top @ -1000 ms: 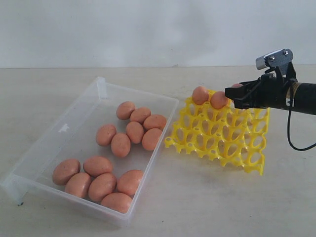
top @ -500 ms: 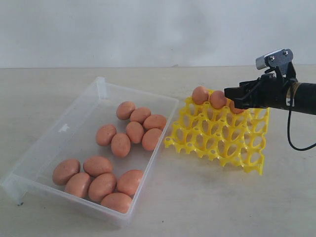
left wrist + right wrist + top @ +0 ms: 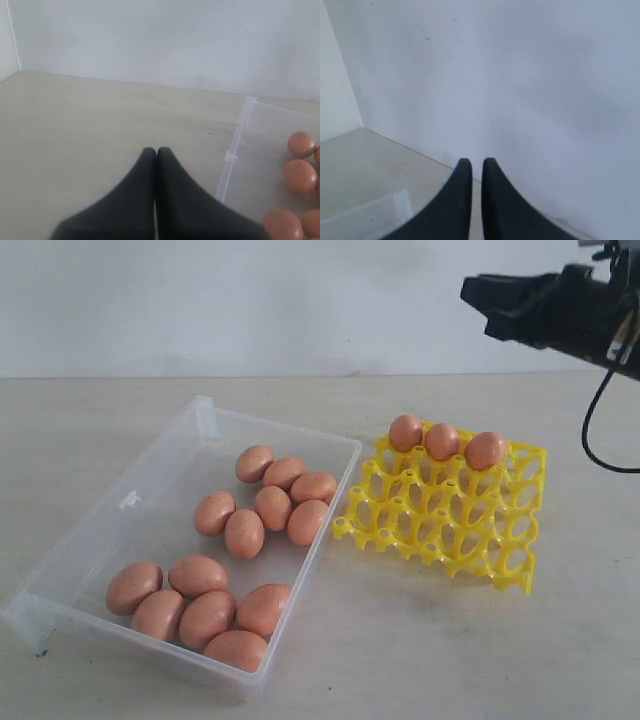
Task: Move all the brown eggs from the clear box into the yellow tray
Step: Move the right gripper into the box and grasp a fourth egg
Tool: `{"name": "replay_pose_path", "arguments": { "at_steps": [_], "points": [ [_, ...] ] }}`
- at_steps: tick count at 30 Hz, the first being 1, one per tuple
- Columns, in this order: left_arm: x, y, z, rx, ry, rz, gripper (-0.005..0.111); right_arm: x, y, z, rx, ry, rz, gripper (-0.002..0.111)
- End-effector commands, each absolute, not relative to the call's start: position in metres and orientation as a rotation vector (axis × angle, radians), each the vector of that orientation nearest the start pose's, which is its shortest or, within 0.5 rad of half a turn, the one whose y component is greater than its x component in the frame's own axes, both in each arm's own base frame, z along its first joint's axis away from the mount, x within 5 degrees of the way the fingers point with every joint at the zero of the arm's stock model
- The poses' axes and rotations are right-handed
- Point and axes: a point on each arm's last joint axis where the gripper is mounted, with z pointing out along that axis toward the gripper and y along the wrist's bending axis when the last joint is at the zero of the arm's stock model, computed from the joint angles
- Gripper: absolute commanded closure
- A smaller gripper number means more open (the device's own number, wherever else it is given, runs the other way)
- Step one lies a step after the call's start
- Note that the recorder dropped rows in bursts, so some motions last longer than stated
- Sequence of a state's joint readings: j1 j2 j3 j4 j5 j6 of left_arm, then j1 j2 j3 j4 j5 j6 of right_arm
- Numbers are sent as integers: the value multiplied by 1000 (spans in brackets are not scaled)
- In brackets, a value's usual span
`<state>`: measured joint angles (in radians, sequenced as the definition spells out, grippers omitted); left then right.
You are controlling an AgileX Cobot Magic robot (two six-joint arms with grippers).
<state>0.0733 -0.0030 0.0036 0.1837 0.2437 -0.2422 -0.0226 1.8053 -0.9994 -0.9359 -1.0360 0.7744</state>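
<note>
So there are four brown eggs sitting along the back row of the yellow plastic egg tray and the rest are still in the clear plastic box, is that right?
Not quite. The exterior view shows three brown eggs, not four, along the back row of the yellow plastic egg tray; the last cup in that row is bare. The rest are indeed still in the clear plastic box.

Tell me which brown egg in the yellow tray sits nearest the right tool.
The rightmost brown egg of three along the yellow plastic grid tray's back row; the right tool hangs above it.
</note>
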Motion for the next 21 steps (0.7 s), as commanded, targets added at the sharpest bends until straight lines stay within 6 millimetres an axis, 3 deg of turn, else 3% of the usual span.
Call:
{"name": "replay_pose_path", "arguments": {
  "at_steps": [1, 4, 7, 10, 12, 15, 17, 18, 20, 21],
  "points": [
    [55, 8, 192, -140, 1710, 44, 111, 345, 102, 282, -709, 1443, 620, 108],
    [55, 8, 192, -140, 1710, 44, 111, 324, 142, 287, -920, 1500, 432, 108],
    [55, 8, 192, -140, 1710, 44, 111, 311, 171, 276, -1089, 1639, 59, 108],
    [55, 8, 192, -140, 1710, 44, 111, 308, 180, 267, -1052, 1891, -375, 108],
    [55, 8, 192, -140, 1710, 44, 111, 310, 185, 268, -976, 2005, -455, 109],
    [55, 8, 192, -140, 1710, 44, 111, 310, 199, 278, -951, 2175, -280, 109],
    [55, 8, 192, -140, 1710, 44, 111, 304, 215, 288, -995, 2299, -44, 109],
    [55, 8, 192, -140, 1710, 44, 111, 298, 233, 300, -1049, 2366, 211, 109],
    [55, 8, 192, -140, 1710, 44, 111, 296, 256, 310, -1088, 2407, 491, 109],
    [55, 8, 192, -140, 1710, 44, 111, 299, 262, 310, -1074, 2420, 539, 109]
  ]
}}
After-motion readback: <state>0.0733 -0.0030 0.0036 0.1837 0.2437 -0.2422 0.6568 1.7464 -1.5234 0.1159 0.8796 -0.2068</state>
